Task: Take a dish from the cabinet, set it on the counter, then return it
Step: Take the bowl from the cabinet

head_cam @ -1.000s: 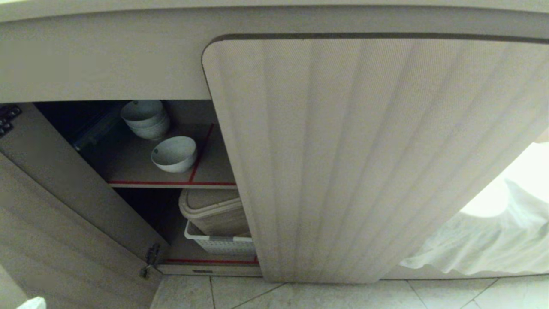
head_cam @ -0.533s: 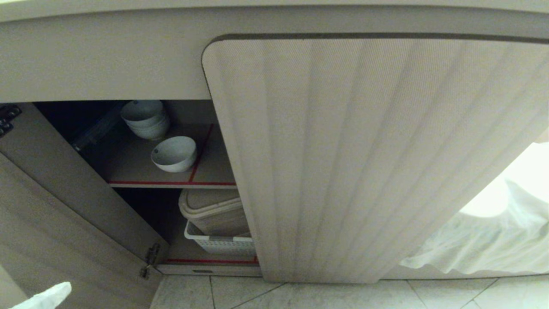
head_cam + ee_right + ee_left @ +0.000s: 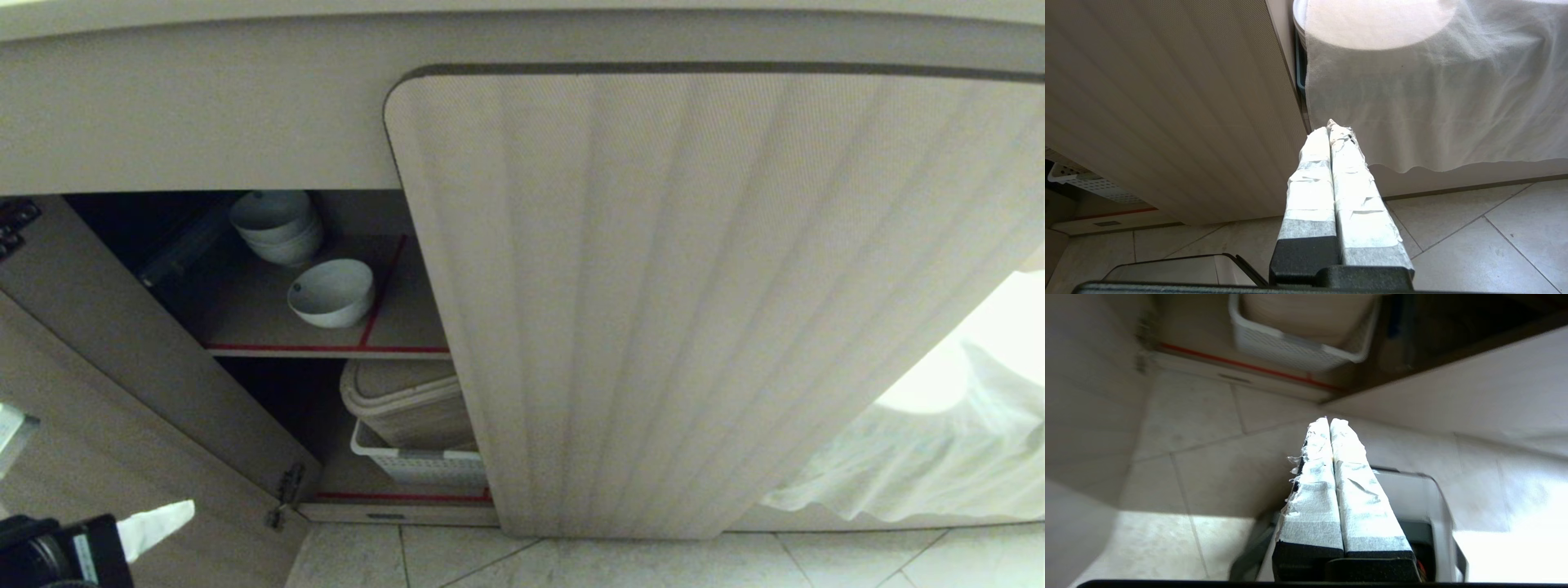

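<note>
The dish (image 3: 331, 292), a small white bowl, sits on the upper shelf of the open cabinet (image 3: 245, 147), near the red-taped shelf edge. A stack of nested bowls (image 3: 276, 224) stands behind it. My left gripper (image 3: 184, 510) shows at the lower left of the head view, well below and left of the dish, shut and empty; its white-taped fingers (image 3: 1347, 457) press together over the floor tiles. My right gripper (image 3: 1331, 126) is shut and empty, low by the closed ribbed door (image 3: 1167, 102). The counter shows only as its front edge (image 3: 522, 6).
The left cabinet door (image 3: 98, 425) hangs open beside my left arm. A white basket (image 3: 416, 465) holding a beige lidded box (image 3: 404, 400) fills the lower compartment. The closed ribbed door (image 3: 694, 310) covers the right half. A white cloth (image 3: 914, 457) hangs at the right.
My left gripper has come further into the lower left of the head view, moving down and rightwards along the open door. The bowls and the right arm are as before.
</note>
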`<state>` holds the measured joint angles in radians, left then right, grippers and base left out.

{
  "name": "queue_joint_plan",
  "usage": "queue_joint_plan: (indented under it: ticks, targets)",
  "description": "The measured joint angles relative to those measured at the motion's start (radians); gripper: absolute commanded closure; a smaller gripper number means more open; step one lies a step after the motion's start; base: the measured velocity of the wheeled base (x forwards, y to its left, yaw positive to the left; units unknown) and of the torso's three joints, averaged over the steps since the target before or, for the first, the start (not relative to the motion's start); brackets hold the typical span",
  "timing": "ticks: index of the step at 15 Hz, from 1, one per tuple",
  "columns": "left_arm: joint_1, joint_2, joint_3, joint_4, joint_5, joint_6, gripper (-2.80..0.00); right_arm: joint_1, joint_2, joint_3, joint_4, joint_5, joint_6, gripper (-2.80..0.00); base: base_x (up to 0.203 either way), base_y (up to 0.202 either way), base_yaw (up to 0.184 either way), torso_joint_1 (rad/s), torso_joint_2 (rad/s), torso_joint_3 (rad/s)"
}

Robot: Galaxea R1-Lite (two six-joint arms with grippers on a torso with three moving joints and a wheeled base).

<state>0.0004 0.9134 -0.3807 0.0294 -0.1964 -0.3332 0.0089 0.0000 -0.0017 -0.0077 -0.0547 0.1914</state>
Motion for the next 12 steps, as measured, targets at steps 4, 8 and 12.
queue_joint_plan:
  ticks: [4,8,12]
  targets:
    - [0.000,0.141,-0.070,0.000,-0.045,-0.025,0.00,0.000,0.000,0.000,0.000,0.000,0.000,0.00,0.000,0.000,0.000,0.000,0.00,0.000]
    - [-0.006,0.318,-0.205,-0.013,-0.065,-0.149,0.00,0.000,0.000,0.000,0.000,0.000,0.000,0.00,0.000,0.000,0.000,0.000,0.00,0.000]
    - [-0.063,0.435,-0.248,-0.160,-0.053,-0.331,0.00,0.000,0.000,0.000,0.000,0.000,0.001,0.00,0.000,0.000,0.000,0.000,0.00,0.000]
